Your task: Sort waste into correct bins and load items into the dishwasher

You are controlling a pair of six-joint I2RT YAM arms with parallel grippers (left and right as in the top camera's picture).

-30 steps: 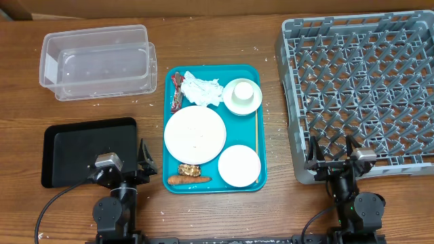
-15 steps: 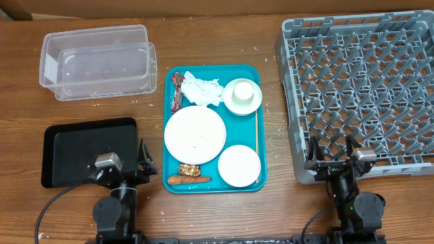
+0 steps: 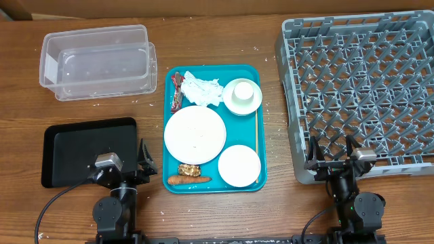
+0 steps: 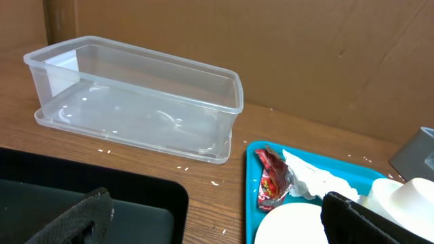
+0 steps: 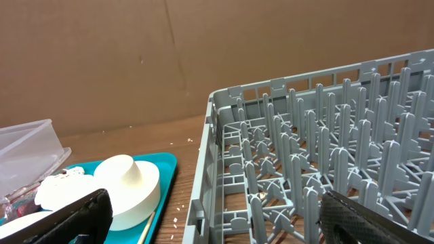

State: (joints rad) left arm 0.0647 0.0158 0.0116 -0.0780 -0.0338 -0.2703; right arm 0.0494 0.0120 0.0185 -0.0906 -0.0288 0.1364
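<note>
On the teal tray lie a large white plate, a white bowl, an upside-down white cup, a thin wooden stick, a crumpled napkin, a red-and-white wrapper, a brown food piece and a carrot stick. The clear tub and the black tray sit to the left. The grey dish rack stands to the right. My left gripper hangs open over the black tray's right edge. Open too, my right gripper is at the rack's near left corner. Neither holds anything.
White grains are scattered on the wooden table between the clear tub and the black tray. A brown cardboard wall closes off the far side. The rack's pegs rise close in front of my right gripper.
</note>
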